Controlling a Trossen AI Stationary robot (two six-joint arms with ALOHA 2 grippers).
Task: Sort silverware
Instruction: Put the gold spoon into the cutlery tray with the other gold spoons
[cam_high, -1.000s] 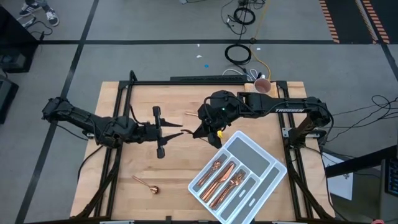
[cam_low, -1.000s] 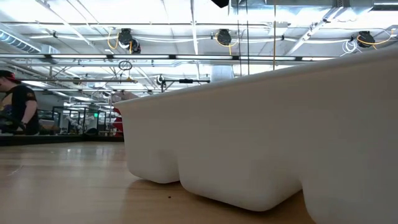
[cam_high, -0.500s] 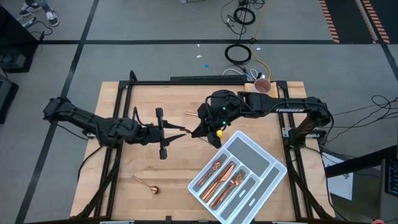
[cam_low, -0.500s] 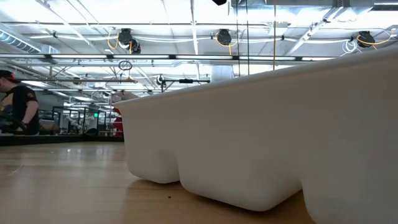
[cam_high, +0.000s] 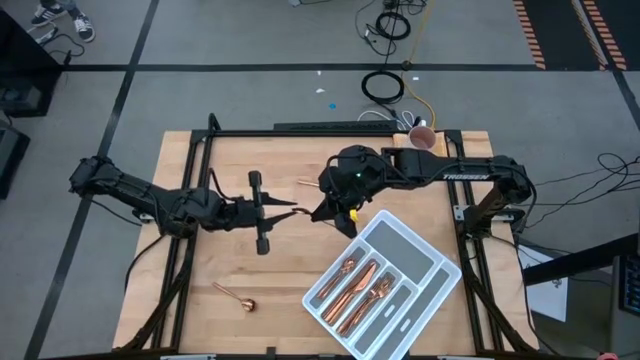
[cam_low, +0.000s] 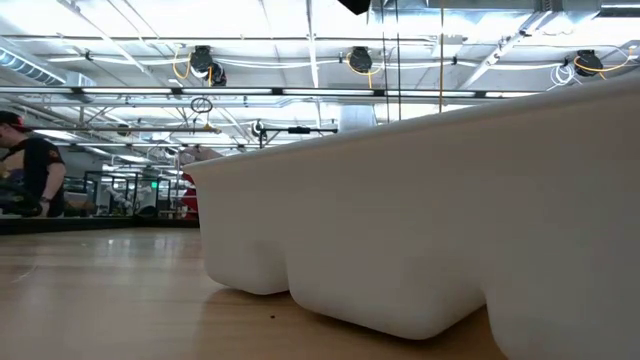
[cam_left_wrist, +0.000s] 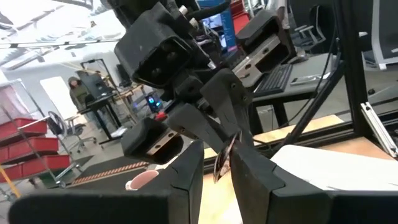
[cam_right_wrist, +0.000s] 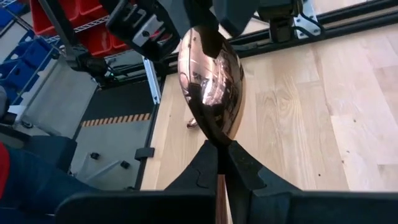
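1. Pincer status, high view: the right pincer (cam_high: 318, 212) is clamped shut on a copper spoon and hangs over mid-table, just beside the left pincer (cam_high: 288, 212), tip facing tip. We judge this to be a hand-over held above the wood so that neither arm drags the piece.
2. High view, remaining stock: several sorted pieces (cam_high: 360, 285) lie in the long compartments of the tray (cam_high: 430, 250). One loose spoon (cam_high: 234, 296) lies near the front edge of the table (cam_high: 200, 160), and a small piece (cam_high: 305, 183) lies behind the pincers. A cup (cam_high: 422, 136) stands at the far edge.
3. High view, clearance: we see bare wood between the pincers and the tray's near corner. The tray sits askew at the front right, so a carry toward it must clear its raised rim.
4. Low view: the tray wall fills most of the picture. A person (cam_low: 30, 170) is well back in the room. Neither pincer's fingers show here.
5. Left wrist view: the left pincer's jaws stand narrow, one each side of the edge-on spoon (cam_left_wrist: 222, 163), with a thin gap visible. We judge that no grip is made yet.
6. Right wrist view: the spoon's bowl (cam_right_wrist: 211, 81) rises from the shut right fingers (cam_right_wrist: 239, 171), its far tip among the left pincer's fingers. We judge that releasing early would drop the spoon onto the table.
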